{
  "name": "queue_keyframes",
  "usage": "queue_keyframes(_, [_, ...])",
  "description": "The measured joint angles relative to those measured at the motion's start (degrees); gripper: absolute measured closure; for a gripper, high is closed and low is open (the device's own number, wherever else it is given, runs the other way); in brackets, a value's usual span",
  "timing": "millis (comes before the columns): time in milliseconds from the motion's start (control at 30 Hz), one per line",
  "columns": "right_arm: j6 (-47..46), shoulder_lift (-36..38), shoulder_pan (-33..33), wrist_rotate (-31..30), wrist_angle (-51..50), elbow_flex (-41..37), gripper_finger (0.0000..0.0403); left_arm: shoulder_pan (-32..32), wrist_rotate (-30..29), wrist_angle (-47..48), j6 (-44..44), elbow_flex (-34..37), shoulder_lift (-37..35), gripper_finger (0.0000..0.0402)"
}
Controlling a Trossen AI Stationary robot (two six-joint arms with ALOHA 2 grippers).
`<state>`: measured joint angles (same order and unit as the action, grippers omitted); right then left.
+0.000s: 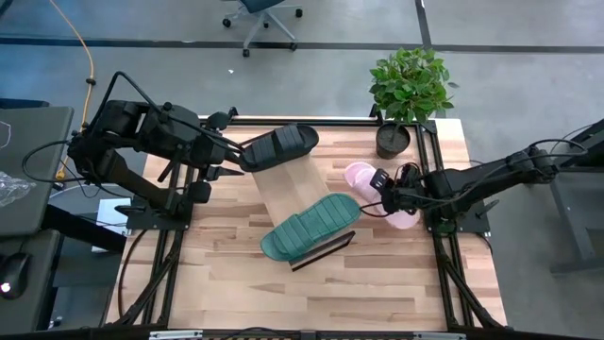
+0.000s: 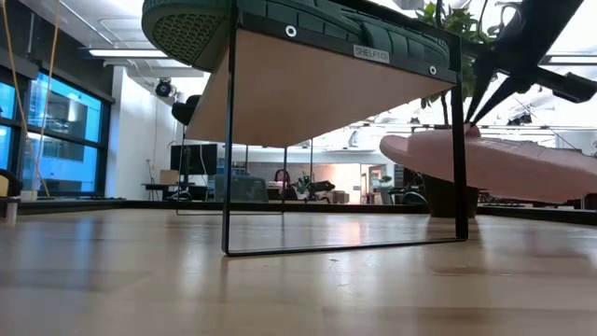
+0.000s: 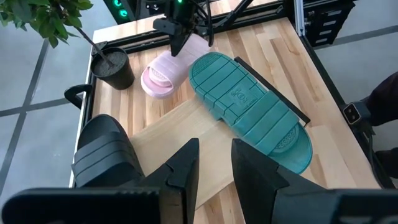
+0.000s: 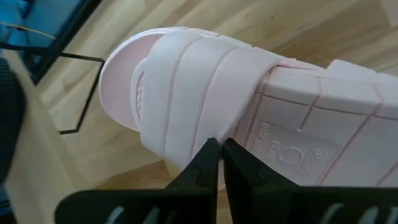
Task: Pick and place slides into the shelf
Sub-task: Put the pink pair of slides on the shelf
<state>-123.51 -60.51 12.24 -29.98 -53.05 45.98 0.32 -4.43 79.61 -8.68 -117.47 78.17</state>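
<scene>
The shelf (image 1: pixel 294 189), a light-wood board on thin dark rails (image 2: pixel 229 140), stands mid-table. The black slide (image 1: pixel 279 146) lies on its far end. The dark green slide (image 1: pixel 311 225) lies sole down on its near end and also shows in the low view (image 2: pixel 280 23). My right gripper (image 1: pixel 387 192) is shut on the pale pink slide (image 1: pixel 363 179), to the right of the shelf. My left gripper (image 3: pixel 214 168) is open and empty above the shelf's far end, with the black slide (image 3: pixel 102 155) just beside its fingers. My right gripper pinches the pink slide's strap (image 4: pixel 208 121) between its two fingers, at the strap's side where it meets the sole's edge. The fingers come slanting from the table's right and above. The slide (image 2: pixel 494 163) is lifted clear of the table, and its grooved footbed (image 4: pixel 311 143) partly faces the wrist camera.
A potted plant (image 1: pixel 396 137) stands at the table's far right corner, close behind the pink slide. Dark frame rails (image 1: pixel 444 274) run along the table's edges. Bare tabletop (image 1: pixel 311 293) lies toward the near edge.
</scene>
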Motion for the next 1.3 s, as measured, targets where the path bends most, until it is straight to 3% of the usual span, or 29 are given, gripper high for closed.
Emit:
queue_keyframes(467, [1.08,-0.66,-2.35,1.76,-1.98,0.0,0.0403,0.0,-0.02,0.02,-0.03,0.0,0.0,0.0318])
queue_keyframes(867, [8.09,-3.68,-7.54,6.42,0.1,0.0,0.0403,0.0,0.77,0.07,-0.04,0.02,0.0,0.0318])
queue_keyframes(1300, [9.51,-3.78,-11.25,6.43,0.51,0.0,0.0403,0.0,1.26,0.06,-0.03,0.0,0.0,0.0318])
